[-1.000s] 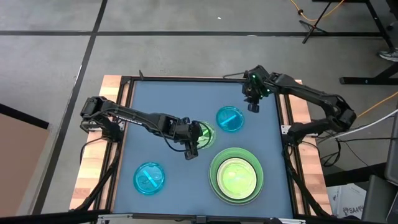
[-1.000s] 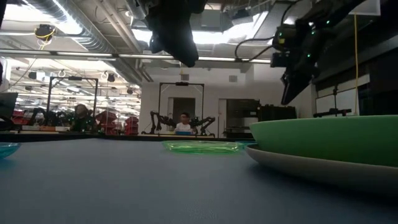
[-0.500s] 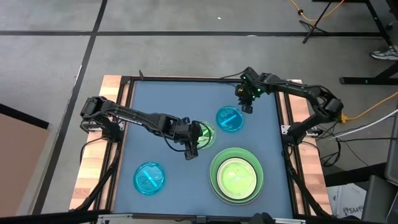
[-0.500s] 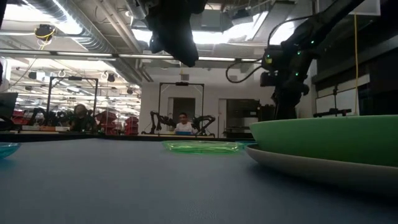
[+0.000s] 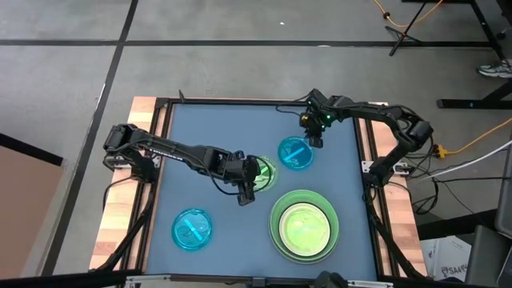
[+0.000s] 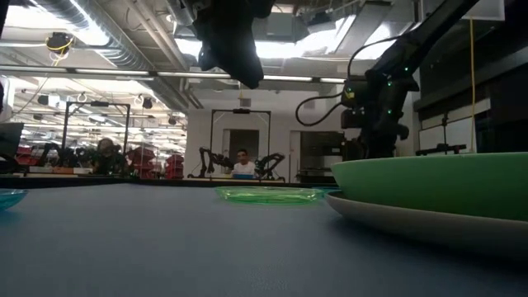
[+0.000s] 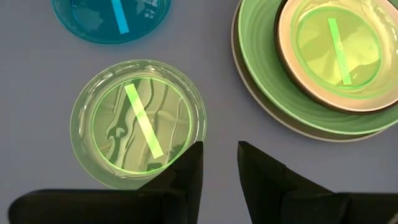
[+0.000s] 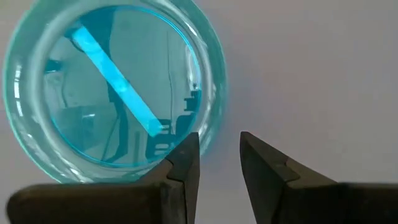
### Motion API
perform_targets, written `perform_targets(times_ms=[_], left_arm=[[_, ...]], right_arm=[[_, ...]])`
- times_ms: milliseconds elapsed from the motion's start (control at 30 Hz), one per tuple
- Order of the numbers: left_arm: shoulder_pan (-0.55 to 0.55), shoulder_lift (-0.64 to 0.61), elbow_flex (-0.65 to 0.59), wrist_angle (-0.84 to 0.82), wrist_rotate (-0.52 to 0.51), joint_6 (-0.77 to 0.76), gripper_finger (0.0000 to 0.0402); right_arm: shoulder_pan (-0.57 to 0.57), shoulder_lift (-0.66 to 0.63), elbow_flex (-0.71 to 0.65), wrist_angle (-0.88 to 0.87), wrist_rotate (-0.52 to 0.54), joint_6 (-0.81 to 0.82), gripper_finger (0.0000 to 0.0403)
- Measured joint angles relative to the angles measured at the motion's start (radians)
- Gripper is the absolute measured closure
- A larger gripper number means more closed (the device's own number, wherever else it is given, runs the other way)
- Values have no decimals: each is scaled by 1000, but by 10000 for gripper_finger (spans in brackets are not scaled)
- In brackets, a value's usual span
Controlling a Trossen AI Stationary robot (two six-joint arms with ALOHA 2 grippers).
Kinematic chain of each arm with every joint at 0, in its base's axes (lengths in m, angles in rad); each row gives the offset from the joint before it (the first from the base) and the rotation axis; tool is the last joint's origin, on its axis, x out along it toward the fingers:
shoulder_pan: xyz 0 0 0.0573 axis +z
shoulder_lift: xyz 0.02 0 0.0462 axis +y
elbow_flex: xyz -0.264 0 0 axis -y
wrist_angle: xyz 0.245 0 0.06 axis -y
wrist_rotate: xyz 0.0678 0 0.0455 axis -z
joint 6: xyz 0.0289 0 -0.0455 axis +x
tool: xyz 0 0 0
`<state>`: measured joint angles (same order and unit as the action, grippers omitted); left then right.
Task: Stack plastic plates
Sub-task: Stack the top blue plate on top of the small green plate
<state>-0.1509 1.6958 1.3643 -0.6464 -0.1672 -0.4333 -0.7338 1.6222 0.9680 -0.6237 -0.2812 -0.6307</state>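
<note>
A stack [image 5: 303, 226] stands near right: a large grey plate [image 7: 268, 113] at the bottom, a large light green one [image 7: 258, 59] on it, then a dark-rimmed plate [image 7: 287, 68] with a small translucent green plate [image 7: 336, 43] inside. A second small green plate [image 5: 261, 172] lies mid-table, and my left gripper [image 5: 246, 197] hangs open high above its near edge [image 7: 219, 165]. A small blue plate [image 5: 296, 153] lies far right. My right gripper [image 8: 219, 155] is open above its far rim [image 8: 208, 81], tips slanting down. In the low view the stack hides its fingertips.
Another small blue plate [image 5: 192, 229] lies at the near left, apart from both arms. The dark blue mat [image 5: 208, 136] has bare room at the far left. A raised frame [image 5: 164, 144] borders the table. People sit far back in the room [image 6: 242, 162].
My right gripper has come down toward the far blue plate and shifted a little toward the table's left edge, tipping steeper, its fingers still open. My left gripper and all the plates have stayed where they were.
</note>
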Motion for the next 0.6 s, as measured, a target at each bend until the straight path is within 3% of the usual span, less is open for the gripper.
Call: perform_targets(times_ms=[600], left_arm=[[0, 0, 0, 1, 0, 0, 309]], right_arm=[[0, 6, 0, 28, -31, -6, 298]])
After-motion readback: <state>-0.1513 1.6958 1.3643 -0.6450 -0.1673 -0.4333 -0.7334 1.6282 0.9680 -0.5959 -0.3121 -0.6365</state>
